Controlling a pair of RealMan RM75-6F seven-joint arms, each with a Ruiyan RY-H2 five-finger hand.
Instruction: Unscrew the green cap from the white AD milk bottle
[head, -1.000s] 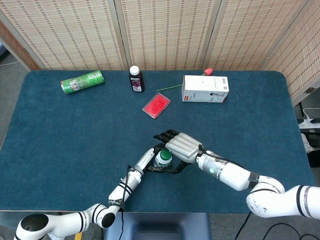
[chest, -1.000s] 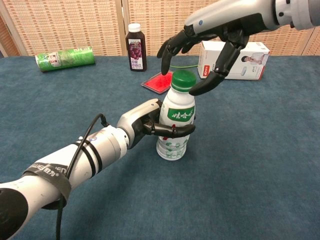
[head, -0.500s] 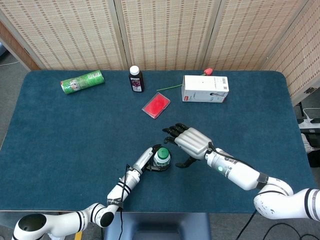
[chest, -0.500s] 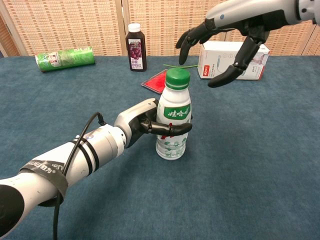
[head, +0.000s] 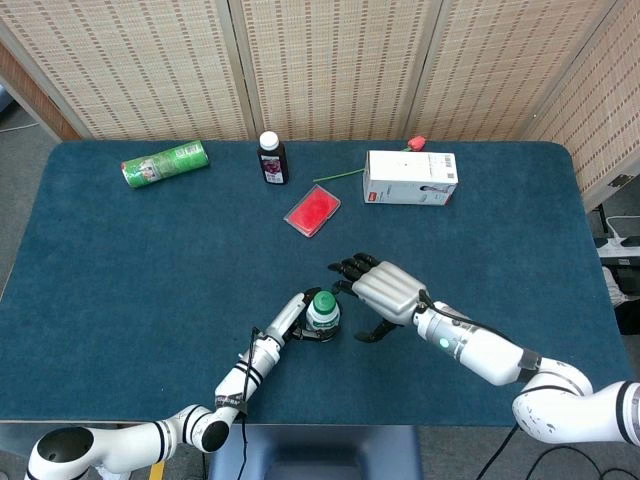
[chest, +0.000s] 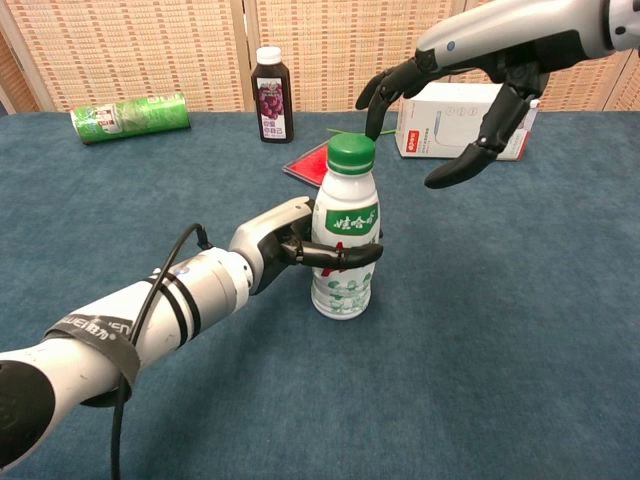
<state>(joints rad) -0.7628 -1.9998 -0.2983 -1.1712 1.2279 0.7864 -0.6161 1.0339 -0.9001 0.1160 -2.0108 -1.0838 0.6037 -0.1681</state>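
The white AD milk bottle stands upright on the blue table, its green cap still on its neck; from above the cap shows as a green disc. My left hand grips the bottle's body, black fingers wrapped round the label. In the head view the left hand lies just left of the bottle. My right hand hovers open, fingers spread, above and right of the cap without touching it. The same right hand sits right of the bottle in the head view.
At the table's back stand a dark juice bottle, a green can lying on its side, a white box and a red flat packet. The table's near edge lies close in front of the bottle.
My right hand left the cap, drew off to the right, and has since stayed there with fingers spread. The left hand kept its grip while the bottle shifted slightly left.
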